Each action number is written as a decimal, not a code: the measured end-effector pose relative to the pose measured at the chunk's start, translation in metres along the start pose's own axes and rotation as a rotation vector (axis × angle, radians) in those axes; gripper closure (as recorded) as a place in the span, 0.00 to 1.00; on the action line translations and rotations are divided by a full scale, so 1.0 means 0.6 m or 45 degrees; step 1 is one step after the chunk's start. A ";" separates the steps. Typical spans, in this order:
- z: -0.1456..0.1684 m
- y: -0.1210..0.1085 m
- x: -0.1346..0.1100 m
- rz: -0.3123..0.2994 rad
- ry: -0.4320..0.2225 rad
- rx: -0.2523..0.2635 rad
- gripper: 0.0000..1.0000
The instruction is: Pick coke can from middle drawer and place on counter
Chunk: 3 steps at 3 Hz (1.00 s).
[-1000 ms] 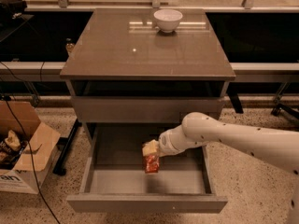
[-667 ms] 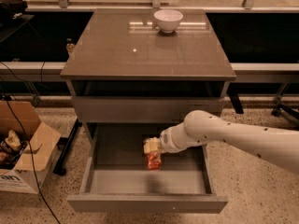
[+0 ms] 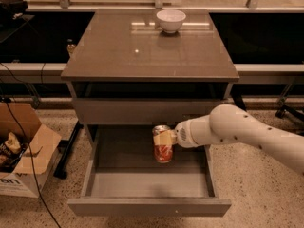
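The coke can [image 3: 163, 152], red with a silver top, hangs upright above the floor of the open middle drawer [image 3: 147, 183]. My gripper [image 3: 164, 138] reaches in from the right on a white arm and is shut on the can's upper part; its tan fingers [image 3: 164, 137] cover the can's top half. The can is lifted off the drawer floor and stands just below the closed drawer front above it. The counter [image 3: 142, 51] is the glossy grey-brown cabinet top further back and higher.
A white bowl [image 3: 171, 20] sits at the back of the counter. A closed grey drawer front [image 3: 142, 111] is above the open drawer. An open cardboard box [image 3: 21, 151] and black cables [image 3: 19, 127] lie on the speckled floor at the left.
My gripper has lifted the coke can up from the drawer floor; it now hangs higher, closer to the upper drawer front.
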<state>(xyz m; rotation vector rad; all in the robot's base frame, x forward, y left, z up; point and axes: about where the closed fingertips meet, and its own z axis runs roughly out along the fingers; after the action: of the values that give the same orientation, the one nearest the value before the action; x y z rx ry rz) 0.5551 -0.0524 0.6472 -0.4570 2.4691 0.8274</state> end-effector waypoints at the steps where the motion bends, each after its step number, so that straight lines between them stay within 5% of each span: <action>1: -0.096 0.016 -0.037 -0.112 -0.141 -0.073 1.00; 3: -0.289 0.033 -0.122 -0.432 -0.390 -0.069 1.00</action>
<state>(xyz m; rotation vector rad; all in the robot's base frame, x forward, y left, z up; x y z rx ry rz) 0.5466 -0.1359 0.8169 -0.6900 2.0206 0.7593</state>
